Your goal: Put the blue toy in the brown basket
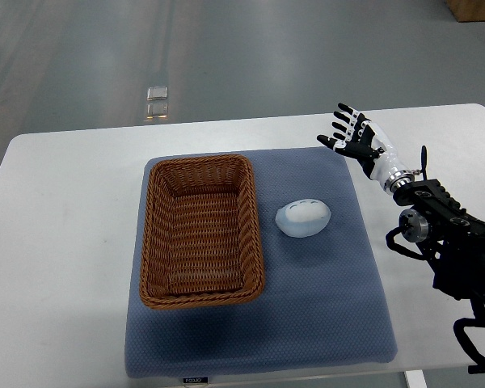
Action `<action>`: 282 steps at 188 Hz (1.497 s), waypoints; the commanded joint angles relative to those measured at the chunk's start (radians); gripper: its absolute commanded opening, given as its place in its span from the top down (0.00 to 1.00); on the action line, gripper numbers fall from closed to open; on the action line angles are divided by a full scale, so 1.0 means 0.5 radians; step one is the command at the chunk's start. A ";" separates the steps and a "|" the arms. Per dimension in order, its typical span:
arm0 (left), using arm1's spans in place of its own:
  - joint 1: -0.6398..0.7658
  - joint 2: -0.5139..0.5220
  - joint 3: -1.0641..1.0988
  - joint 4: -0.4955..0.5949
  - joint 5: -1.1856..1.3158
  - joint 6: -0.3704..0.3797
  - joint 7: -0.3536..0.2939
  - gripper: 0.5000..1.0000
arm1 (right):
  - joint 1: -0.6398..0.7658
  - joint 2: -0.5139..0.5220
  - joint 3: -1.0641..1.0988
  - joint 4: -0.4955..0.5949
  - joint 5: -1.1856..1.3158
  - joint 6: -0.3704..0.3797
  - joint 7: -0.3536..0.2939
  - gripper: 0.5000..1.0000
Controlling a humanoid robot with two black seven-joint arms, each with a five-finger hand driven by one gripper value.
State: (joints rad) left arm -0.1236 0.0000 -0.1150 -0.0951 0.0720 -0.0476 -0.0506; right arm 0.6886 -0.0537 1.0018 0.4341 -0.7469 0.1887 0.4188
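Note:
A pale blue, egg-shaped toy [303, 217] lies on the blue-grey mat [323, 307], just right of the brown wicker basket [153, 242]. The basket holds nothing. My right hand [352, 134] hovers above the mat's far right corner, up and to the right of the toy, fingers spread and holding nothing. Its black forearm [444, 234] comes in from the right edge. No left arm shows.
The mat lies on a white table [56, 242], whose far edge runs along the top and whose right edge sits close to my arm. A small shiny object [157, 102] lies on the grey floor beyond the table.

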 commanded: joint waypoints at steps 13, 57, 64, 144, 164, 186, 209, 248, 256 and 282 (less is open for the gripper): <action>0.002 0.000 0.000 0.000 0.000 0.000 0.000 0.00 | 0.000 0.000 0.000 0.000 0.000 0.000 0.000 0.17; -0.001 0.000 0.000 0.000 0.000 0.000 0.000 0.00 | -0.003 0.000 0.000 0.000 0.000 0.000 0.000 0.17; -0.001 0.000 0.000 0.000 0.000 0.000 0.000 0.00 | -0.003 0.000 0.000 0.000 0.000 0.000 0.000 0.17; -0.001 0.000 0.000 0.000 0.000 0.000 0.000 0.00 | 0.000 -0.003 -0.016 0.000 0.000 0.000 0.000 0.17; 0.002 0.000 0.000 0.000 0.000 0.000 0.000 0.00 | 0.003 -0.003 -0.016 0.000 0.000 0.000 0.000 0.17; -0.001 0.000 0.000 0.000 0.000 0.000 0.000 0.00 | 0.006 -0.003 -0.016 0.000 0.000 0.000 0.000 0.17; -0.001 0.000 0.000 0.000 0.000 0.000 0.000 0.00 | 0.010 -0.003 -0.016 0.000 0.000 0.000 0.000 0.17; -0.001 0.000 0.000 0.000 0.000 0.000 0.000 0.00 | 0.019 -0.003 -0.019 0.000 -0.003 0.000 0.000 0.17; -0.001 0.000 0.000 0.000 0.000 0.000 0.000 0.00 | 0.019 -0.003 -0.019 0.000 -0.003 0.000 0.000 0.17; -0.001 0.000 0.000 0.000 0.000 0.000 0.000 0.00 | 0.022 -0.009 -0.019 0.000 -0.003 0.000 0.000 0.17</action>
State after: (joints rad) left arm -0.1242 0.0000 -0.1150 -0.0951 0.0721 -0.0475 -0.0506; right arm 0.6992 -0.0561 0.9925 0.4341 -0.7486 0.1888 0.4188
